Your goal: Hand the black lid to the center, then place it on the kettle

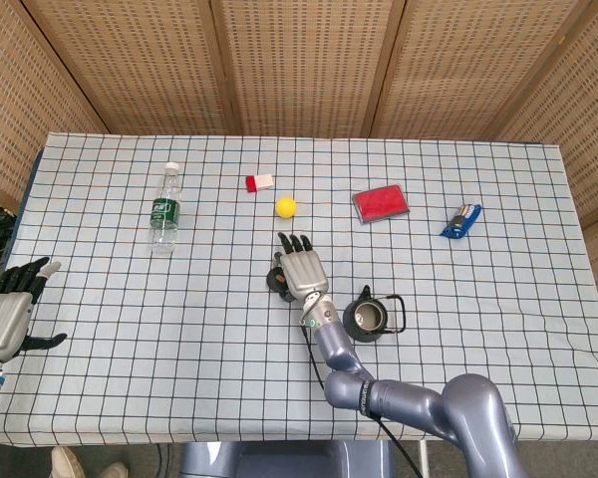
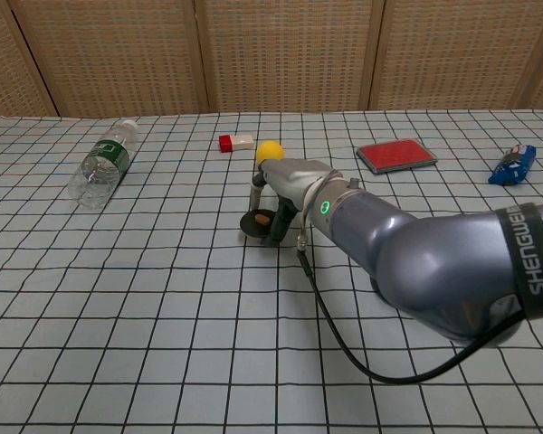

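The black lid (image 1: 275,280) (image 2: 256,221) lies round and flat near the table's middle, with a small brown knob on top. My right hand (image 1: 302,269) (image 2: 285,194) is over it, thumb on one side and fingers curled down on the other, gripping its rim. The lid stays low at the cloth. The open black kettle (image 1: 370,318) stands just right of that hand; in the chest view my right arm hides it. My left hand (image 1: 7,313) hangs open at the table's left edge, holding nothing.
A water bottle (image 1: 163,207) (image 2: 100,167) lies at the back left. A yellow ball (image 1: 285,206) (image 2: 270,150) and a red-and-white block (image 1: 259,182) sit behind the lid. A red case (image 1: 381,203) and a blue packet (image 1: 461,220) lie at the back right.
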Controlling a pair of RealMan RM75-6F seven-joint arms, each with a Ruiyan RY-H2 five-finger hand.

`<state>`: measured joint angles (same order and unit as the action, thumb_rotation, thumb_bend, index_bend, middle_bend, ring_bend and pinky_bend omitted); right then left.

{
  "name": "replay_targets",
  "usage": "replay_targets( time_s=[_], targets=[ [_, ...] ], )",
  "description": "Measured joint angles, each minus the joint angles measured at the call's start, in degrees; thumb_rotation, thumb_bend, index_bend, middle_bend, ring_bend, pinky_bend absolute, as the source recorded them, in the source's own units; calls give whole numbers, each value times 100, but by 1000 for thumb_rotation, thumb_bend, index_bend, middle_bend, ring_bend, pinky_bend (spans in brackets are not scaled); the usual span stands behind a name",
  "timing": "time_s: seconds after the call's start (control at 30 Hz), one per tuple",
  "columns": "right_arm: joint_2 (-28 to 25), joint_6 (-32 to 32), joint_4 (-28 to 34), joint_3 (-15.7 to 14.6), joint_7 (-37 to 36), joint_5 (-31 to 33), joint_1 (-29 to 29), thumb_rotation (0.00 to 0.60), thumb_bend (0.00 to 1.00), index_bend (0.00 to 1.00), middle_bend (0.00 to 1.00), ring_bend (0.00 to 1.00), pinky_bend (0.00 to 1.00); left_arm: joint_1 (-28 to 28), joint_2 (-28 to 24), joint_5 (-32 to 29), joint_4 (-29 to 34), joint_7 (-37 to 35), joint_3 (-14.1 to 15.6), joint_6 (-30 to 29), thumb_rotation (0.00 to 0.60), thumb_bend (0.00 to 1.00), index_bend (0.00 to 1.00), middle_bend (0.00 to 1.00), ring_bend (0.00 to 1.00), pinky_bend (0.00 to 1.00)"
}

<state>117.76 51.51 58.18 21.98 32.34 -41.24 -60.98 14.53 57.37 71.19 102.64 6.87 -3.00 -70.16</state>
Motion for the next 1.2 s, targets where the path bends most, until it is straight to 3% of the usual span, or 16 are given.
replay_targets(
  time_s=[0.4, 0.63, 0.93, 1.2],
  targets=[
    [-955, 914, 1848, -149, 285, -315, 545, 600, 439, 484, 88, 0, 0, -86, 14, 174, 107, 143, 16, -235, 600, 102, 0, 0, 0, 0],
    [-1737, 1443, 2928, -659, 310, -698, 1210, 600, 439, 485, 87, 0, 0, -159, 52, 342, 149, 207, 32, -424, 600, 102, 0, 0, 0, 0],
    [-2257, 1704, 3621, -1092, 119, -1230, 1676, 600, 439, 493, 88, 0, 0, -188, 101, 411, 185, 353, 55, -470, 600, 102, 0, 0, 0, 0],
    [-2453, 1771, 3912, -1244, 120, -1411, 1869, 600, 439, 499, 88, 0, 0, -207, 116, 448, 214, 430, 59, -511, 600, 102, 0, 0, 0, 0]
  ],
)
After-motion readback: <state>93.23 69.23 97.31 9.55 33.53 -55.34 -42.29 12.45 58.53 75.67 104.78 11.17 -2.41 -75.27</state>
